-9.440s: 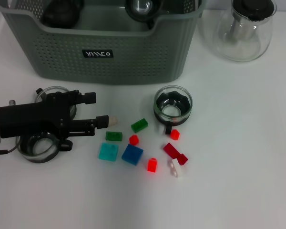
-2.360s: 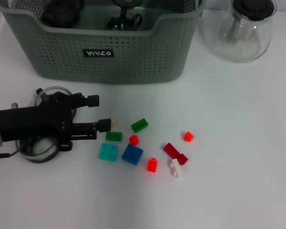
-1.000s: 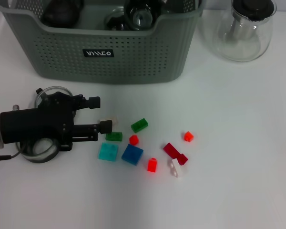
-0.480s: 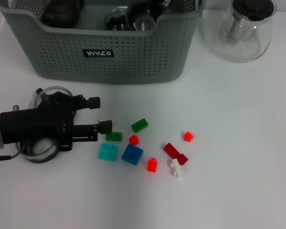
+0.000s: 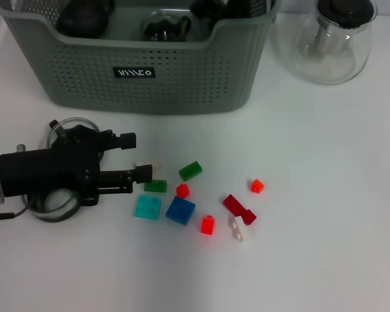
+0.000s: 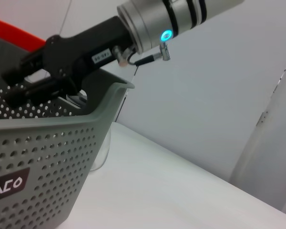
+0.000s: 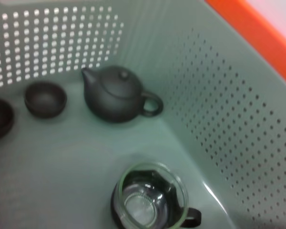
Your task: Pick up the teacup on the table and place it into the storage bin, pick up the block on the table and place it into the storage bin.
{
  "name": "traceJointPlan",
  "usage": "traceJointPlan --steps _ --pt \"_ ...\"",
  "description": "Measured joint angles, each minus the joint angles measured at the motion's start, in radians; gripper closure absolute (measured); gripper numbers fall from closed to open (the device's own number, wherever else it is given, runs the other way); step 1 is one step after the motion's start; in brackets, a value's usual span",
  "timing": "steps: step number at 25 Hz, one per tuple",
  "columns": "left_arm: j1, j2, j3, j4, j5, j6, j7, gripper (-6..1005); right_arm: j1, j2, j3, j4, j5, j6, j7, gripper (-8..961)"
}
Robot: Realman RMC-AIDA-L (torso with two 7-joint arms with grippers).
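Teacup (image 7: 150,202) now sits on the floor of the storage bin (image 5: 182,78), gone from its earlier spot on the worktop (image 5: 325,214) beside the blocks; teacup half looks done. Right hand (image 6: 19,90) hangs over the bin's inside, nothing between its fingers, and they look parted. Left hand (image 5: 133,156) lies low and level by the blocks, fingers apart and empty, tips above a small white block (image 5: 149,166). That block seems next.

Prob. a lab/test bench: plain white table (image 5: 325,214), bare pale wall (image 6: 214,86), staged props only, i.e. toy blocks (image 5: 181,210), glass teapot (image 5: 335,39), grey-green storage bin (image 5: 182,78) w/ tea ware.
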Motion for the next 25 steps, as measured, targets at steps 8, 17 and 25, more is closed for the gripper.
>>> traceJointPlan --steps 8,17,25 --pt "0.004 0.000 -0.001 0.002 0.000 0.007 0.000 114 -0.113 0.001 0.010 -0.283 0.075 -0.125 -0.004 423" --pt "0.005 0.000 -0.002 0.003 0.000 0.009 -0.003 115 -0.242 -0.001 0.010 -0.557 0.207 -0.209 -0.023 272" --pt "0.005 0.008 -0.007 0.013 0.000 0.020 -0.015 115 -0.374 -0.003 0.058 -0.769 0.414 -0.350 -0.126 39"
